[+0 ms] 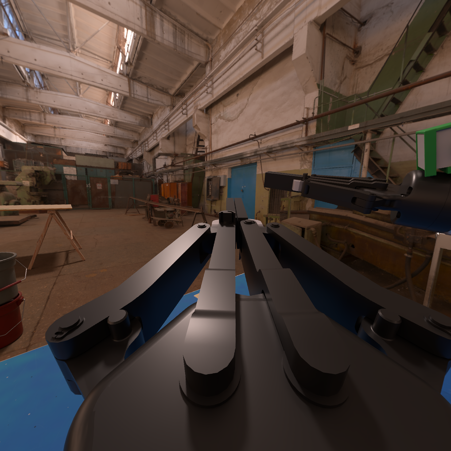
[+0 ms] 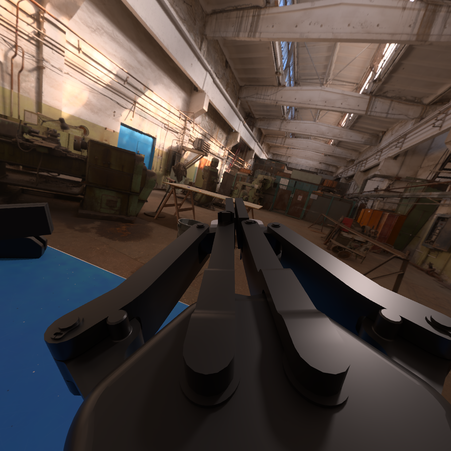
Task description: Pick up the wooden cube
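Black two-finger left gripper (image 1: 234, 207) pressed together, nothing held, raised over flat blue table (image 1: 31, 395); black two-finger right gripper (image 2: 234, 207) likewise closed; wooden cube not seen

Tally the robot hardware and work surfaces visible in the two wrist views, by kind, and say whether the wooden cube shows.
Grippers: 2, the left gripper and the right gripper, both with fingers together and empty.
Blue table: 1.
Wooden cube: 0, not in view.
Total: 3.

Left gripper (image 1: 234, 207) fingers pressed together, empty, above blue tabletop (image 1: 29, 402); right gripper (image 1: 280, 180) likewise closed, upper right.
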{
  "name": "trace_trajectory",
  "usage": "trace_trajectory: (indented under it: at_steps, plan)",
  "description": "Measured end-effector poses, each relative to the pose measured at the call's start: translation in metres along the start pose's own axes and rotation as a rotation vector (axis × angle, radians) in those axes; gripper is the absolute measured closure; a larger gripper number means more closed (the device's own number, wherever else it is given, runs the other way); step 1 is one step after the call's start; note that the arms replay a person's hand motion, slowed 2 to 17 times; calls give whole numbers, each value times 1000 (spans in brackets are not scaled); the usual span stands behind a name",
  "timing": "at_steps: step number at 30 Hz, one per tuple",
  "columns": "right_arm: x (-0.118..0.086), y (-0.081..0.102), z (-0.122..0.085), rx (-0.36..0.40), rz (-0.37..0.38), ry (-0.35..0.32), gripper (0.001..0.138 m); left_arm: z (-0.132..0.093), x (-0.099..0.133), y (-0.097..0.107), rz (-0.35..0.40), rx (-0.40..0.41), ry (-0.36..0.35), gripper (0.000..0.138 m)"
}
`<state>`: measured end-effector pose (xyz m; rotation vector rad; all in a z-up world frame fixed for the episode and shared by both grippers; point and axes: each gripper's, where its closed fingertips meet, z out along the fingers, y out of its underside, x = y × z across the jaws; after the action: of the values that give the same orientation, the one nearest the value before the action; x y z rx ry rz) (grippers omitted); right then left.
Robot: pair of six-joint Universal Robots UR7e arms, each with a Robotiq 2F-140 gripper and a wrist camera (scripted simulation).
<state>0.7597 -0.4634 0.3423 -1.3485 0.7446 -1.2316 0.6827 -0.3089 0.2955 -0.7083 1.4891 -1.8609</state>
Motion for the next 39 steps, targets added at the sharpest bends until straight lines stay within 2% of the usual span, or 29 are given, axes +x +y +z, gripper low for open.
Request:
trace_trajectory:
  at_steps: [39]
  plan:
    - [-13, -6, -34, 45, 151, -72, 136, 1, 2, 1, 1, -8, 10, 138]
